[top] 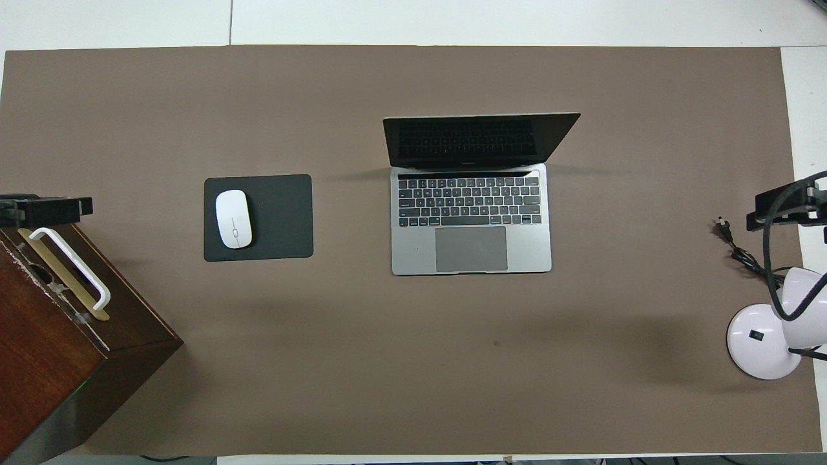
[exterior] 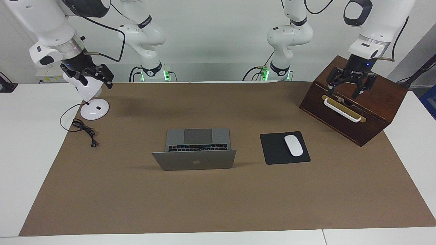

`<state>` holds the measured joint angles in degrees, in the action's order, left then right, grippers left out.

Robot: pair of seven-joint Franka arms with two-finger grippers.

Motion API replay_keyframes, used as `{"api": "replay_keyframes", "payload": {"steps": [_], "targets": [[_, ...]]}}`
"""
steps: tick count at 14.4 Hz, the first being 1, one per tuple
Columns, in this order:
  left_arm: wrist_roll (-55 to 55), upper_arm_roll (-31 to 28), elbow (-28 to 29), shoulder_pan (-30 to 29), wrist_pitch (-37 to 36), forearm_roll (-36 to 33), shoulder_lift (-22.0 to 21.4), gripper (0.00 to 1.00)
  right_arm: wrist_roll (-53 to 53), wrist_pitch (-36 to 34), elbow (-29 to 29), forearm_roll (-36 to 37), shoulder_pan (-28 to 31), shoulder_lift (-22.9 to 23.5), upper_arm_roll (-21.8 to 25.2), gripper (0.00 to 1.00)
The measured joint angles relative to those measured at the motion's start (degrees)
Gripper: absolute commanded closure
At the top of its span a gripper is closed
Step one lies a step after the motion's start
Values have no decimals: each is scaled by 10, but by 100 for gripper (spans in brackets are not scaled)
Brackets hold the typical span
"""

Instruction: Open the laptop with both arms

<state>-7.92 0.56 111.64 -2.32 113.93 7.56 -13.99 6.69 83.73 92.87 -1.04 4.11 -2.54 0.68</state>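
Observation:
The silver-grey laptop (exterior: 195, 160) stands open in the middle of the brown mat, its lid upright with the apple logo turned away from the robots. Its black keys and grey trackpad show in the overhead view (top: 471, 219), and the screen is dark. My left gripper (exterior: 344, 91) is open and empty in the air over the wooden box, and shows at the edge of the overhead view (top: 45, 208). My right gripper (exterior: 89, 79) is open and empty in the air over the white lamp (top: 785, 206). Both are well away from the laptop.
A black mouse pad (exterior: 272, 149) (top: 278, 219) with a white mouse (exterior: 293, 145) (top: 233, 219) lies beside the laptop toward the left arm's end. A dark wooden box (exterior: 374, 102) (top: 52, 342) with a white handle stands there too. A white lamp (exterior: 94, 109) (top: 759, 342) and its black cable (exterior: 85, 131) are at the right arm's end.

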Motion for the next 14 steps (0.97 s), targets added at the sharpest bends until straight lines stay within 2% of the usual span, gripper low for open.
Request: {"api": "replay_keyframes", "payload": {"steps": [3,8,11,14], "targets": [[76,8,-49,0,-40,-14,19,0,0,31,17,0,0,0,-1,0],[89,6,-139,-1,-183,-17,52,0,0,34,19,0,0,-2,-2,0],[98,4,-163,-3,-232,-17,63,0,0,34,19,0,0,-3,-3,0],[110,4,-174,-3,-248,-27,71,0,0,35,19,0,0,-3,-6,0]]}}
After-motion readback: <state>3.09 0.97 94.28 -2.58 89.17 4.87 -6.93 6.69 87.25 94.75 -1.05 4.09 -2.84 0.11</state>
